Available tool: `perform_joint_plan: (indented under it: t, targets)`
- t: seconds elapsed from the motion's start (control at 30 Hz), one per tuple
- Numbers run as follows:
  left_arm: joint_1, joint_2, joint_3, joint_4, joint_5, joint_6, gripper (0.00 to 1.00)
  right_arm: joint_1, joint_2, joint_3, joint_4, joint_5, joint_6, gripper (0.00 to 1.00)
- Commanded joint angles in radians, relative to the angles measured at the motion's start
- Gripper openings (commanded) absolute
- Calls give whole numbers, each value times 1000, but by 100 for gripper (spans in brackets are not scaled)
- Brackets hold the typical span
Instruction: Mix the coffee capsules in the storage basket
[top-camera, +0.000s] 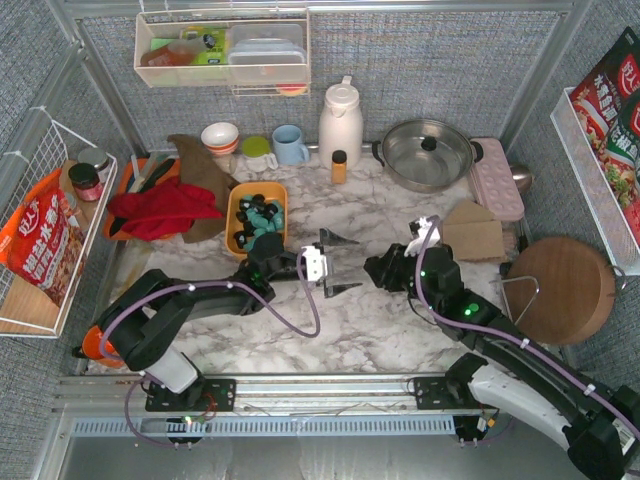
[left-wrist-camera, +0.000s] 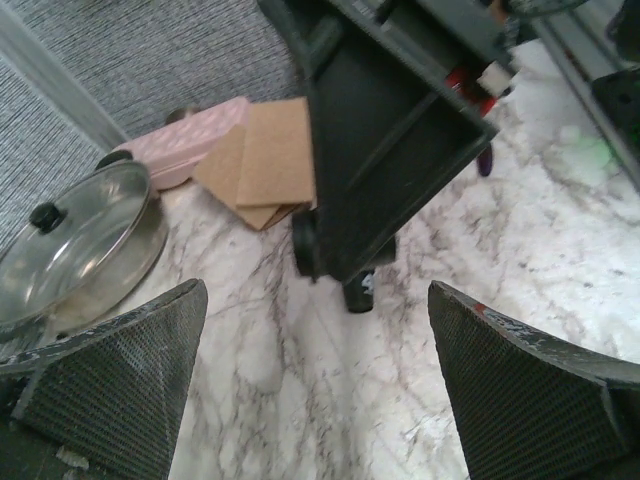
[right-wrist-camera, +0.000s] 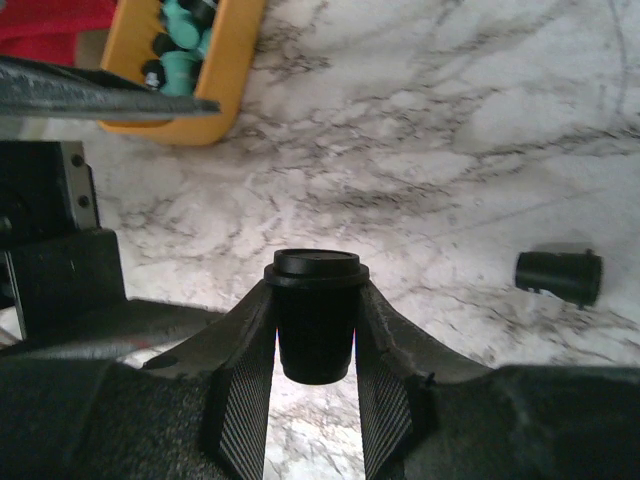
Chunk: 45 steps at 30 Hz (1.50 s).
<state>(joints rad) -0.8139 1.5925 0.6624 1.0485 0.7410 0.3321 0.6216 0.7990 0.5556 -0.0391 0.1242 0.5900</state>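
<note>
The orange-yellow storage basket stands left of centre on the marble table, with several teal and black coffee capsules in it. In the right wrist view its corner shows at the top left. My right gripper is shut on a sideways black capsule above the table centre. A second black capsule lies on its side to the right. My left gripper faces the right gripper, open wide and empty. From the left wrist, the held capsule hangs beneath the right gripper.
A lidded steel pot, a pink tray and cardboard pieces sit at the back right. A white jug, cups and a red cloth stand behind and left of the basket. A round wooden board lies right.
</note>
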Motion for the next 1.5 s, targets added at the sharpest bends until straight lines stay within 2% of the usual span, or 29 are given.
perform_joint_plan:
  t: [0.0,0.23,0.37,0.5,0.53,0.67,0.77,0.83,0.9,1.0,1.17,1.37,1.47]
  targets:
    - [-39,-9,-3,69,26,-32,99,3,-21,-30,201,-64,26,24]
    - [-65,12,-12,184,-61,-131,99,20,-30,-70,301,-105,52,24]
    - [-65,6,-21,202,-126,-133,99,40,-22,-75,319,-112,51,24]
    - [-65,0,-26,196,-127,-118,98,56,-18,-74,333,-110,52,24]
    - [-66,-1,-28,196,-126,-114,95,59,-17,-70,334,-110,52,24]
    - [-66,-5,-33,194,-125,-90,70,69,-10,-65,338,-108,65,24]
    - [-67,-13,-38,202,-130,-77,56,72,-5,-62,334,-104,76,26]
    - [-67,-18,-43,207,-135,-69,47,72,1,-60,324,-104,79,32]
    - [-67,-21,-51,214,-149,-62,38,72,2,-51,301,-102,82,43]
    - [-67,-27,-61,222,-188,-52,31,72,-11,-25,228,-88,69,59]
    - [-63,-31,-77,244,-277,-60,23,70,-47,42,51,-42,3,71]
    - [-11,-23,-78,242,-346,-71,15,63,-80,117,-118,33,-88,72]
    - [44,-18,-53,153,-427,-48,5,56,-44,179,-249,114,-162,68]
